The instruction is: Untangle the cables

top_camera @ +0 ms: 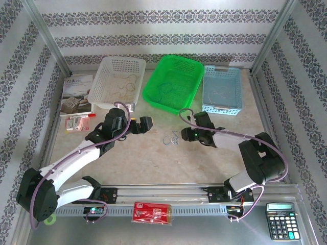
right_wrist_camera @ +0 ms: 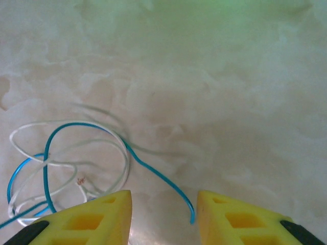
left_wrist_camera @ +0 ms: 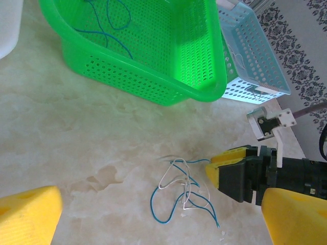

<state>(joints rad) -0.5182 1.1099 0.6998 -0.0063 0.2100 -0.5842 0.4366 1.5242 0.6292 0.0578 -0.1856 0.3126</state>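
Note:
A small tangle of blue and whitish cables (top_camera: pixel 171 138) lies on the marble table between the two arms. In the left wrist view the cables (left_wrist_camera: pixel 180 190) are spread loosely, and my left gripper (left_wrist_camera: pixel 161 198) hangs above them, open wide and holding nothing. My right gripper (top_camera: pixel 183 135) sits low at the tangle's right side. Its yellow fingers (right_wrist_camera: pixel 97 219) stand open, and the free end of a blue cable (right_wrist_camera: pixel 168 191) lies between them, not pinched. More thin strands lie in the white basket (top_camera: pixel 104 76), the green basket (top_camera: pixel 180 97) and the blue basket (top_camera: pixel 234 92).
The three baskets stand in a row at the back; the green basket (left_wrist_camera: pixel 153 76) is close behind the tangle. A booklet (top_camera: pixel 76 94) and a pink packet (top_camera: pixel 80 123) lie at the left. A red packet (top_camera: pixel 151 212) sits on the front rail, and a calculator lies in the front right corner.

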